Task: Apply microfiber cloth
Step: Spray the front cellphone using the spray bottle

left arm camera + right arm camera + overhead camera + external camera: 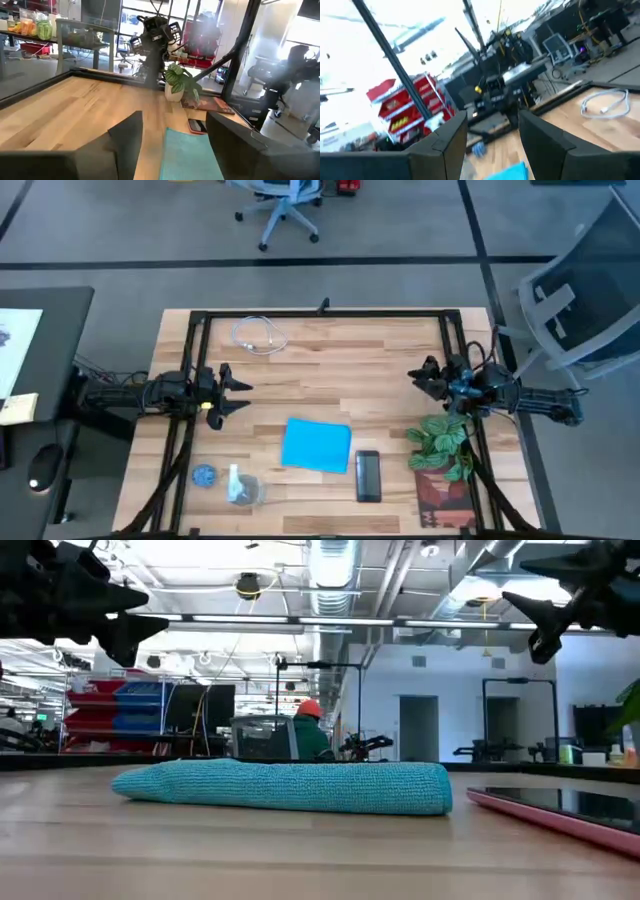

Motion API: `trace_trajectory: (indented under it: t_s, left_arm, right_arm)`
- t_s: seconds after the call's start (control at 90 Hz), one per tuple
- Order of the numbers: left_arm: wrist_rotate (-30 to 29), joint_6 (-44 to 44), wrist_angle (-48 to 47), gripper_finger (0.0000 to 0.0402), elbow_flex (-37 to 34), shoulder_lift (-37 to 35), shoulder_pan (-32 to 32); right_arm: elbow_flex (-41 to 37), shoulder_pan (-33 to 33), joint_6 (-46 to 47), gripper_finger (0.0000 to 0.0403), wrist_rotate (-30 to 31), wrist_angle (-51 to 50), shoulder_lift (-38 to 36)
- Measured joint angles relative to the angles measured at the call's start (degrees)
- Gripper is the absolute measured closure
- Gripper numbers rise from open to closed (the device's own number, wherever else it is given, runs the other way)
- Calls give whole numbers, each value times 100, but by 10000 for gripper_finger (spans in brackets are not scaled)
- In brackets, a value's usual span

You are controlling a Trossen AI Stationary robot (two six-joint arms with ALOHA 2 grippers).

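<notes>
High view: the microfiber cloth (316, 445) lies flat on the wooden table (340, 360), lower centre of the frame, touched by neither arm. A black phone (368, 476) sits just right of it. The left gripper (238, 392) is at mid-left, fingers spread apart and holding nothing. The right gripper (418, 377) is at mid-right, also spread and empty. A white cable (261, 335) is coiled in the upper left of the table, a potted plant (441, 438) sits lower right, and a small blue ball (204, 474) lower left.

Low view: cloth (285, 786) stretches across mid-frame on the tabletop, with the phone's edge (560, 810) at lower right. Both grippers hang in the top corners, clear of the table.

Left wrist view: dark fingers (127, 137) stand parted; cloth (192, 157) shows between them at bottom centre, with the phone (198, 126) and plant (176, 82) beyond it.

Right wrist view: fingers (540, 135) parted; a corner of the cloth (507, 172) at bottom centre, the cable (605, 105) at right.
</notes>
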Motion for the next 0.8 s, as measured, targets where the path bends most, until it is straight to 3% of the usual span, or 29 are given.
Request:
trace_trajectory:
  t_s: [0.111,0.344,0.522,0.678,0.8]
  left_arm:
    - [-2,-2,0,206,0,0,0]
    - [0,-2,0,206,-2,0,2]
    - [0,-2,0,206,-2,1,2]
    - [0,-2,0,206,0,0,2]
    - [0,-2,0,206,-2,0,0]
  right_arm:
    - [0,254,338,239,-57,272,2]
    - [381,919,-467,239,-174,-83,656]
    - [1558,1206,-1582,225,-172,-998,1935]
    - [2788,1466,-2198,183,-174,-2284,3297]
    - [3495,1897,-2576,151,-174,-2743,4519]
